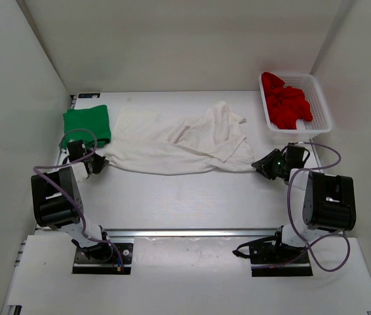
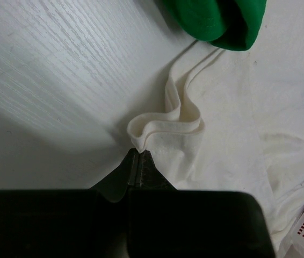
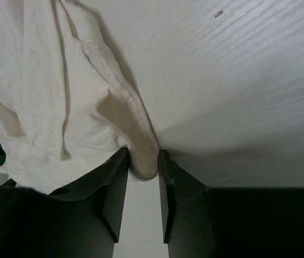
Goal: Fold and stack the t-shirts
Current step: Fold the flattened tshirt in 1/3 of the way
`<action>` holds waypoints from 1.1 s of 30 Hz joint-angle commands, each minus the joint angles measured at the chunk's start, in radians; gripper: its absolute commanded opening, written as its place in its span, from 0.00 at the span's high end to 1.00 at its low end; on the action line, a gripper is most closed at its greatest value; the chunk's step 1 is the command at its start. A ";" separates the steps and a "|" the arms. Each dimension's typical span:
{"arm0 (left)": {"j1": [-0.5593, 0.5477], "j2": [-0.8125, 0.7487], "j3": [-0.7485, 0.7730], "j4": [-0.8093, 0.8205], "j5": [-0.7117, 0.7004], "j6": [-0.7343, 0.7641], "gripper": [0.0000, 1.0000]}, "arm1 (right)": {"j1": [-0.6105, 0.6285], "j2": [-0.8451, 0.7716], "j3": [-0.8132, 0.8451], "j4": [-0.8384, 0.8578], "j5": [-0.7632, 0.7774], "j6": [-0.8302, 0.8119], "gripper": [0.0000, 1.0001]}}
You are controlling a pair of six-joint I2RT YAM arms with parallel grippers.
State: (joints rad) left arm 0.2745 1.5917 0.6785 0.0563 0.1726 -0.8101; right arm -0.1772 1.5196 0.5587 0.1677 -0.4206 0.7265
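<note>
The left pincer is sitting low on the table with its jaws pressed together. A sliver of the white t-shirt hem is showing at their tips, so it appears to be pinching that near-left edge. The right pincer is standing with its jaws apart around the shirt's near-right corner. The rolled hem is filling the gap, but I cannot tell whether the pads are squeezing it or only straddling it. Judging by this, the two arms are taking opposite ends of the same near edge so the cloth can be pulled flat or lifted over for a fold.

The white t-shirt is lying rumpled between the two pincers, spreading away from both toward the far side. Just beyond the left pincer, touching the white cloth's edge, the green t-shirt is resting already folded, probably serving as the base of the stack. Well beyond the right pincer, the red t-shirt is waiting bunched in the basket, not yet folded.
</note>
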 commanded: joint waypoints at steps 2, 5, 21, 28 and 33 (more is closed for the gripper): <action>-0.004 -0.021 0.038 -0.010 0.002 0.023 1.00 | 0.008 0.019 0.009 0.078 0.010 0.056 0.75; 0.002 -0.018 0.047 -0.018 -0.005 0.035 1.00 | -0.010 0.010 -0.012 0.110 -0.014 0.083 0.84; 0.014 -0.067 0.392 -0.308 0.144 0.105 1.00 | -0.041 -0.341 0.207 -0.251 0.040 -0.099 1.00; 0.038 -0.127 0.647 -0.288 0.381 -0.032 1.00 | -0.059 -0.478 0.611 -0.568 0.039 -0.263 1.00; 0.103 -0.141 0.841 -0.228 0.516 -0.159 1.00 | -0.067 -0.408 1.075 -0.707 0.010 -0.299 1.00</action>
State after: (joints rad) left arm 0.3325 1.5131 1.4147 -0.2264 0.5865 -0.8726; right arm -0.2249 1.0931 1.4059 -0.4595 -0.4122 0.4877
